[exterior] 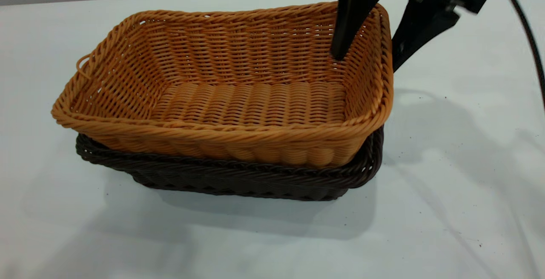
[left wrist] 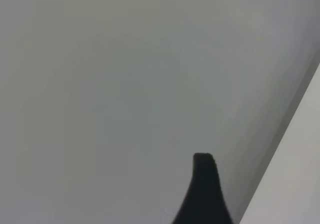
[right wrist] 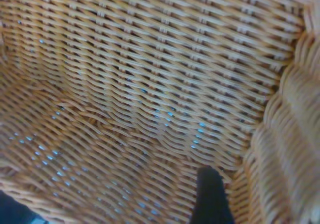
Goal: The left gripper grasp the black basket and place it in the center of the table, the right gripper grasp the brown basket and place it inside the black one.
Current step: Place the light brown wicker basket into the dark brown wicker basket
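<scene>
A: The brown basket (exterior: 238, 96) sits nested in the black basket (exterior: 238, 176), mid-table (exterior: 447, 185), but tilted, its left end riding high.

B: And the right gripper (exterior: 366, 59)?

A: Spread wide astride the right end wall, one finger inside, one outside, gripping nothing.

B: Best move?

A: I'd lift straight up, clear of the rim, so nothing snags and the nest stays settled.

B: Orientation?

A: Both long axes run left to right; the brown one's loop points left. The left gripper (left wrist: 202, 194) is away from the baskets; I can't tell its spread.
</scene>
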You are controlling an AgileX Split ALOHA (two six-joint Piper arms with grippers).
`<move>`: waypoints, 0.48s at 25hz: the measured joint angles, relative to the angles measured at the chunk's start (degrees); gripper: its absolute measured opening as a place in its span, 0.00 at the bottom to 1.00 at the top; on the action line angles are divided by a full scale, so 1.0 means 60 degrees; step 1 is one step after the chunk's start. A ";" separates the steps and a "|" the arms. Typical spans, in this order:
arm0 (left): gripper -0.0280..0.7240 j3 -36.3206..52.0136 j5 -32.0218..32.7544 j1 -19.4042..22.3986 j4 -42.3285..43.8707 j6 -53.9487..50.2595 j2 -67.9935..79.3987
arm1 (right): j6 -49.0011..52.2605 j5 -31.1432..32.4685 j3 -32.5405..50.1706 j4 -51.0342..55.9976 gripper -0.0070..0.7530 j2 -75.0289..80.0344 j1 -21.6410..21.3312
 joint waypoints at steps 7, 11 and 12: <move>0.69 0.0000 0.0075 0.0000 -0.0078 0.0000 0.0000 | 0.0393 0.0123 0.0002 -0.0990 0.61 -0.0380 -0.0011; 0.69 0.0000 0.0284 0.0000 -0.0333 0.0000 0.0000 | 0.0799 0.0118 -0.0010 -0.1929 0.59 -0.0920 -0.0011; 0.69 0.0000 0.0314 0.0000 -0.0333 0.0000 0.0000 | 0.0799 0.0118 -0.0010 -0.2148 0.59 -0.1089 -0.0011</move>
